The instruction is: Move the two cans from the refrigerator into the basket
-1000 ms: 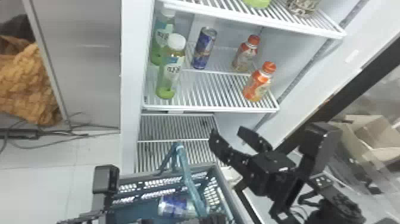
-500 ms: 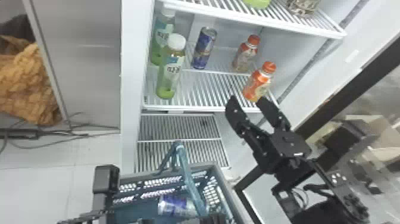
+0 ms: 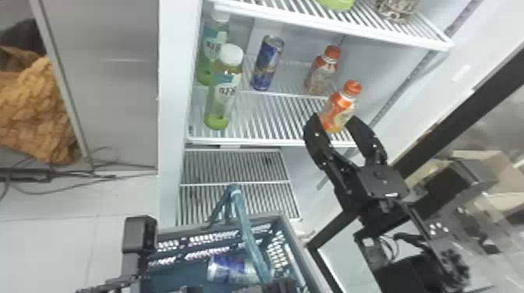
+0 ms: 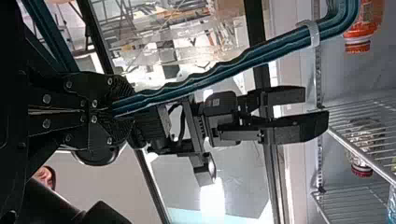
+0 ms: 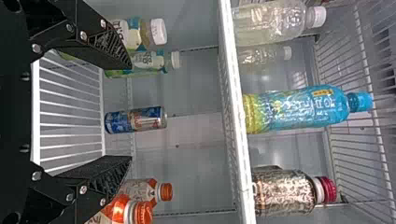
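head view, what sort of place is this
Likely a shop or workroom with an open drinks fridge: wire shelves hold a blue can and orange-capped bottles, with a basket in front

Can 1: slim blue-and-silver metal can (image 3: 267, 62), upright on a white wire shelf (image 3: 265, 120) in the white-walled refrigerator (image 3: 171, 97), set back from the front edge. Can 2: blue-and-silver metal can (image 3: 228, 269), on its side in the teal plastic basket with slotted walls (image 3: 290, 239), partly behind its raised teal handle (image 3: 246, 230). Fridge open, basket upright at its front, low down. One can in, one still shelved.
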Controlling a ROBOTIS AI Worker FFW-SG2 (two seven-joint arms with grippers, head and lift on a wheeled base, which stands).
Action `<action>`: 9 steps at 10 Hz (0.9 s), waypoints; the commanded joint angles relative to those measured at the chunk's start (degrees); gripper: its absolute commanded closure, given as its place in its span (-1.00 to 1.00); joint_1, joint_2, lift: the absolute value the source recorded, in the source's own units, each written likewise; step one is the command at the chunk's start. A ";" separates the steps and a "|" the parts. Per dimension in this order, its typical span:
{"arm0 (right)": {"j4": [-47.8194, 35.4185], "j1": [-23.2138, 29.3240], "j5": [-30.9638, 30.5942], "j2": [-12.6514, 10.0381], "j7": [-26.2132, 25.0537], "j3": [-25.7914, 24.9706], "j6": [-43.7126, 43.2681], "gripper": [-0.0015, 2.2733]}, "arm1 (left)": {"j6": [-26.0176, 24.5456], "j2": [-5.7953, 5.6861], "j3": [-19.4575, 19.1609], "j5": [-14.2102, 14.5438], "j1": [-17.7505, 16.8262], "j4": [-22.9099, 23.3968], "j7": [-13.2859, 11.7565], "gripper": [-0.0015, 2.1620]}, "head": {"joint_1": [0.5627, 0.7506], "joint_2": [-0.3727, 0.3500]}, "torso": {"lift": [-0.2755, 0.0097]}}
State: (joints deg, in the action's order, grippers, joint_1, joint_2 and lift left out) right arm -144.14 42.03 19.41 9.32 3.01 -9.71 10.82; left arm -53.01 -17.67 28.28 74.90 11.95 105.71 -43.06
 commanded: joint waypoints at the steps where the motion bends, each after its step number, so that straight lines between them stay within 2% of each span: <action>1: 2.32 -1.25 -0.68 -0.01 -0.02 0.46 -1.12 -0.71 | 0.00 0.00 0.05 -0.06 0.00 -0.04 -0.01 0.09 | 0.41 -0.94 | -1.00; 9: 14.55 -10.39 -1.36 0.87 -0.20 3.43 -5.62 -0.82 | 0.00 -0.09 0.17 0.17 -0.42 -0.04 -0.01 0.09 | 0.41 -0.94 | -1.00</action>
State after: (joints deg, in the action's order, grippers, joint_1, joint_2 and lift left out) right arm -130.32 32.24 18.07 10.11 2.81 -6.48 5.83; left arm -53.01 -17.76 28.46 75.00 11.56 105.70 -43.06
